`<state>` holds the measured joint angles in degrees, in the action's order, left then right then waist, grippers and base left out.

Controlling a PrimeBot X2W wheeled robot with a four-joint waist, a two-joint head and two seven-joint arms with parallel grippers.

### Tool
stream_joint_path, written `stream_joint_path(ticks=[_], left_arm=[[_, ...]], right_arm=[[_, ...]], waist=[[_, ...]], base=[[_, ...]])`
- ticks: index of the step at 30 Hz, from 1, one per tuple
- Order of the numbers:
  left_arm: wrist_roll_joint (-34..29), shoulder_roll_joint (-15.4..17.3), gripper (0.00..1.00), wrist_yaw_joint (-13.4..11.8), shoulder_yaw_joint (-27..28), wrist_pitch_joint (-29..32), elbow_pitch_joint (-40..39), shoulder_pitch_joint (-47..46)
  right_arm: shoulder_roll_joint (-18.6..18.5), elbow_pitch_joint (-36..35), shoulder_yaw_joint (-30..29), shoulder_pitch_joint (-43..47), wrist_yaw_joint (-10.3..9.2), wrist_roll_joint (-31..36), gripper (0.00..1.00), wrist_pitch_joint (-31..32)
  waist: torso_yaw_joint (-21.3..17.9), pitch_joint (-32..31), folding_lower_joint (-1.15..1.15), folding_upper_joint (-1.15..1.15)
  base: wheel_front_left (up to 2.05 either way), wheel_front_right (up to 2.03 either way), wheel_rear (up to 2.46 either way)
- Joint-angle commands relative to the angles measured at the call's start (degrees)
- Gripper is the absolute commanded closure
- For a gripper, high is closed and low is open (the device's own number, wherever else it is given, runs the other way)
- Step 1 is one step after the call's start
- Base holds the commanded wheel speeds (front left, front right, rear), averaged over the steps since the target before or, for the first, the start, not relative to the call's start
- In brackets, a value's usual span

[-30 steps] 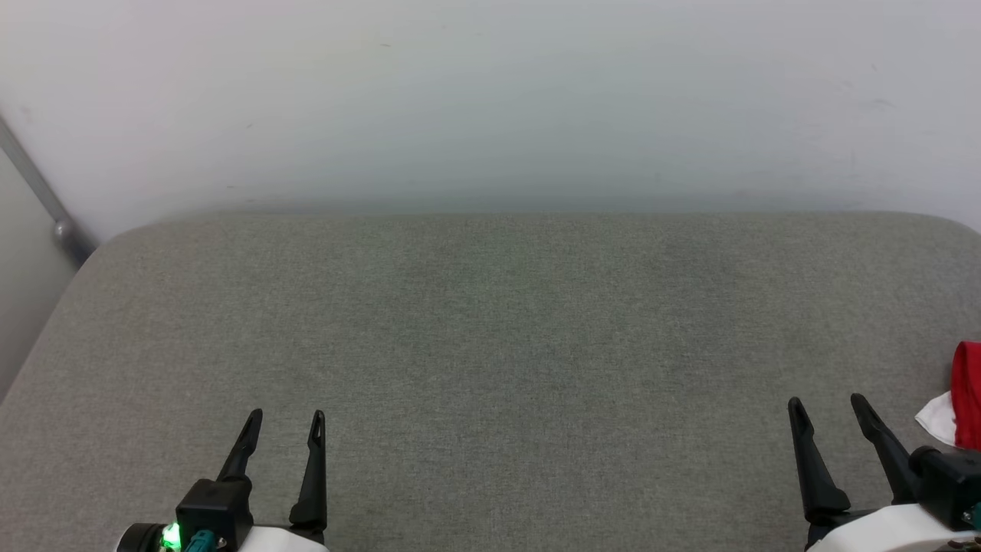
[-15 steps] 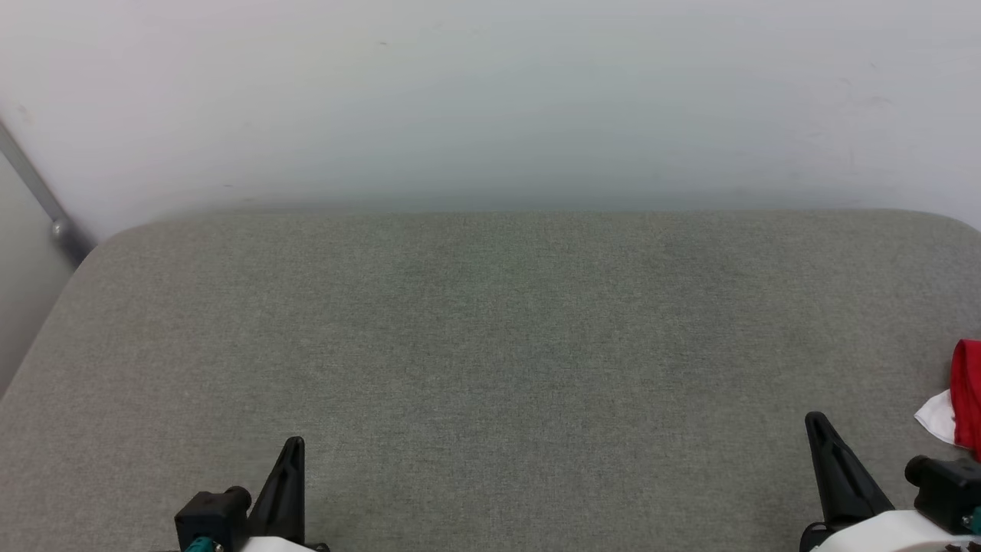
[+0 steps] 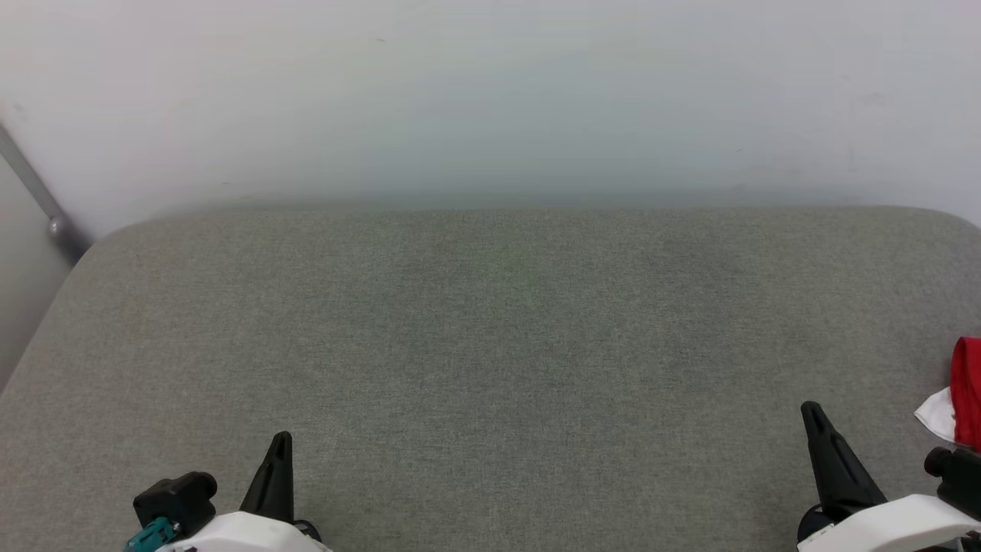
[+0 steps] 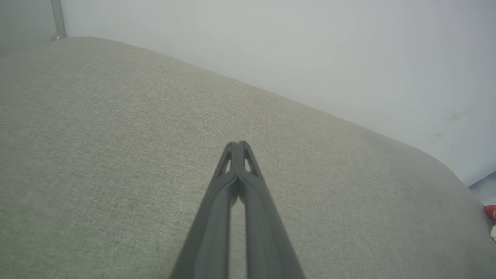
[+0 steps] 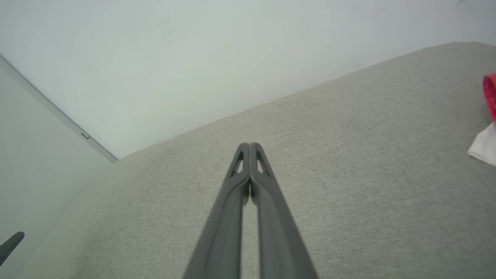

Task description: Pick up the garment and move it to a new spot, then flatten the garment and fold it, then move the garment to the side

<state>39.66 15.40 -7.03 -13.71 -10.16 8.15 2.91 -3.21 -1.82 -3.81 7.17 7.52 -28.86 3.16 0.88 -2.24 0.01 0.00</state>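
The garment (image 3: 967, 391) lies at the right edge of the grey upholstered surface (image 3: 490, 322). A strip of red cloth and a white corner below it are in frame, and the rest is cut off. The right gripper (image 3: 812, 414) sits near the front right, its jaws pressed together on nothing. The right wrist view confirms this: the tips of the right gripper (image 5: 249, 145) meet, and the garment (image 5: 489, 97) lies to their right, apart from them. The left gripper (image 3: 281, 445) is at the near left, well away from the garment, its jaws likewise closed and empty, as the left wrist view shows (image 4: 237, 144). A pale wall (image 3: 490, 100) rises behind the far edge.
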Motion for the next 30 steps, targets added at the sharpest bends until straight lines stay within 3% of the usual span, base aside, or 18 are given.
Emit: stream_joint_path(ticks=[1,30], left_arm=[[2.2,-0.2,1.00,0.6,1.2,0.4,-0.3,-2.0],[21.7,-4.2,1.00,5.9,7.5,5.9,1.9,-4.8]], right_arm=[[-0.5,-0.1,0.0,-1.9,-0.01,-2.7,1.00,0.1],[-0.8,5.8,-0.3,-6.3,-0.02,-25.9,1.00,0.8]], waist=[[0.0,0.0,0.00,0.00],[-0.2,0.7,0.00,0.00]], base=[[0.00,0.00,0.00],[0.00,0.00,0.00]])
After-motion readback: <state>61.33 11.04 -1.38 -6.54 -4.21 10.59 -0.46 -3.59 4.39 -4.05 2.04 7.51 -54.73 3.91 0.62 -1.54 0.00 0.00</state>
